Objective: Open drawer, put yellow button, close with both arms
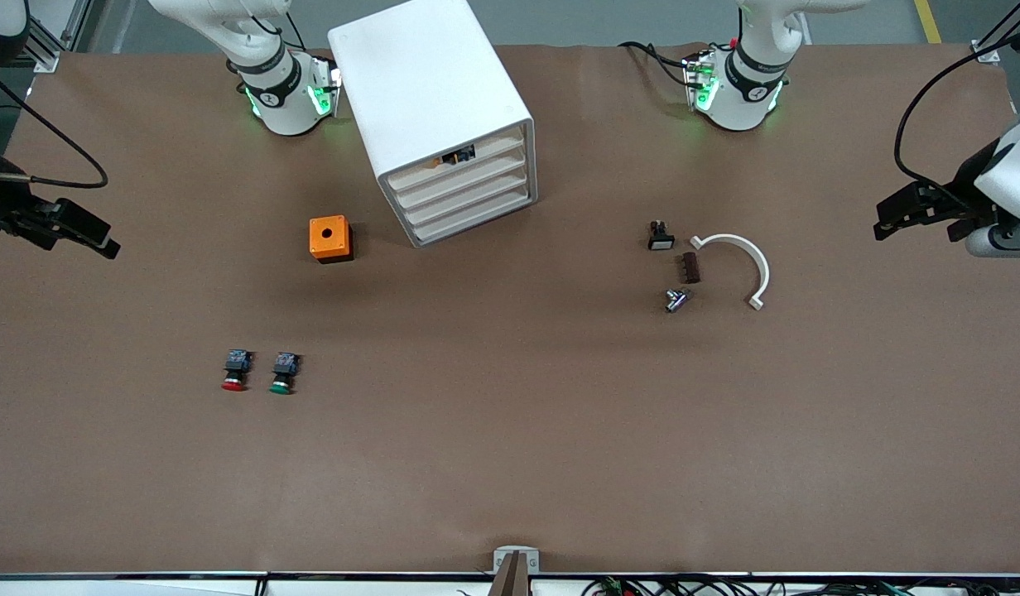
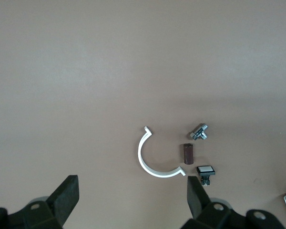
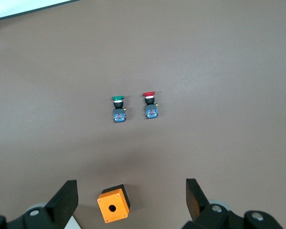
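Note:
The white cabinet (image 1: 431,99) stands near the robots' bases, its four drawers facing the front camera. The uppermost drawer (image 1: 485,151) sits pushed in, level with the three below. A small dark and yellow-orange thing, the yellow button (image 1: 454,156), shows in the slot above that drawer's front, lying in the drawer. My left gripper (image 1: 884,223) hangs open and empty over the left arm's end of the table, also in the left wrist view (image 2: 132,195). My right gripper (image 1: 104,240) hangs open and empty over the right arm's end, also in the right wrist view (image 3: 131,195).
An orange box with a hole (image 1: 329,238) (image 3: 113,204) sits beside the cabinet. A red-capped button (image 1: 236,371) (image 3: 149,106) and a green-capped button (image 1: 283,373) (image 3: 118,109) lie nearer the camera. A white half-ring (image 1: 746,257) (image 2: 148,164), brown block (image 1: 690,267), metal part (image 1: 675,300) and small switch (image 1: 660,236) lie toward the left arm's end.

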Motion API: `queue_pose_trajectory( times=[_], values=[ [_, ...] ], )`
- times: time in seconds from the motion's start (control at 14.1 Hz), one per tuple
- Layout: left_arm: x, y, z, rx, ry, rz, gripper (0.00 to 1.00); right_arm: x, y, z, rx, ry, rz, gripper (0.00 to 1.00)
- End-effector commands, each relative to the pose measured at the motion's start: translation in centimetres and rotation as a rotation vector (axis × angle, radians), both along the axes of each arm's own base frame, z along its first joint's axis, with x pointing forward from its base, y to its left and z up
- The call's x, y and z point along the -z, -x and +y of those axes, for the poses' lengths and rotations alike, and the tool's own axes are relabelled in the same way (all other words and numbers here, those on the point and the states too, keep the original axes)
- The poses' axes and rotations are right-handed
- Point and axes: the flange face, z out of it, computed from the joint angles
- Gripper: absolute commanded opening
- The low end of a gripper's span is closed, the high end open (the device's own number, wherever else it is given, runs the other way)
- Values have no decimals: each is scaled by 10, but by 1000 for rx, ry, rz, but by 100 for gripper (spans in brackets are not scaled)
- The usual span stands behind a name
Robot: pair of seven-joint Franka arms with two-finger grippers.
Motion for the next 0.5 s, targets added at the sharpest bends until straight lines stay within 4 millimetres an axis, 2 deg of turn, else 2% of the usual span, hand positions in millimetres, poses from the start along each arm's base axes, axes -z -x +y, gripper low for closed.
queue_pose_trajectory(
  times=[0.0, 0.43],
  values=[
    [-8, -2, -3, 5, -8, -12, 100, -4, -1, -1, 6, 5, 2, 100],
    [-14, 4, -2, -35, -8, -3, 100, -4, -1, -3, 7, 5, 3, 100]
  ],
)
